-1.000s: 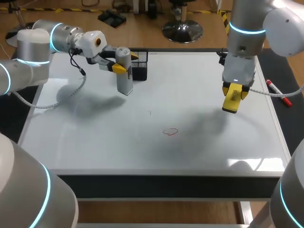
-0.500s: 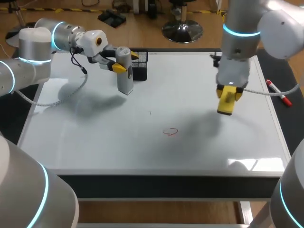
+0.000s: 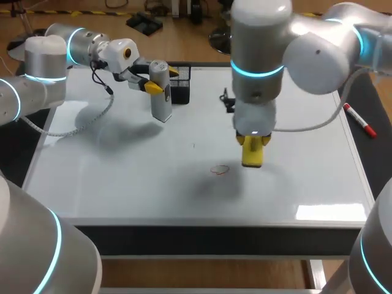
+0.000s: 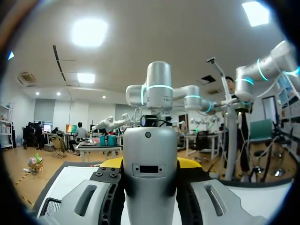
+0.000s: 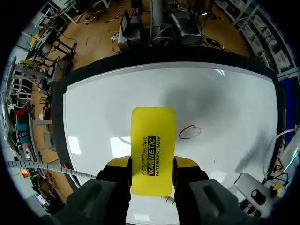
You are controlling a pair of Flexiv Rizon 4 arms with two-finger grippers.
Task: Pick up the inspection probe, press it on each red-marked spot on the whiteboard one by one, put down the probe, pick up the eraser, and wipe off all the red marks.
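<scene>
My left gripper (image 3: 153, 82) is shut on the grey inspection probe (image 3: 161, 92), holding it upright over the whiteboard's far left part; in the left wrist view the probe (image 4: 150, 173) fills the gap between the fingers. My right gripper (image 3: 252, 144) is shut on the yellow eraser (image 3: 252, 153), which hangs just right of a small red mark (image 3: 219, 169) near the whiteboard's front middle. From the right wrist, the eraser (image 5: 152, 150) points down at the whiteboard with the red mark (image 5: 189, 132) close beside it.
A black wire basket (image 3: 180, 82) stands at the back of the whiteboard (image 3: 122, 171), behind the probe. A red marker (image 3: 359, 119) lies past the whiteboard's right edge.
My right arm has swung left and toward the front with the eraser, from the whiteboard's right side to just beside the red mark. The left arm has kept still with the probe.
</scene>
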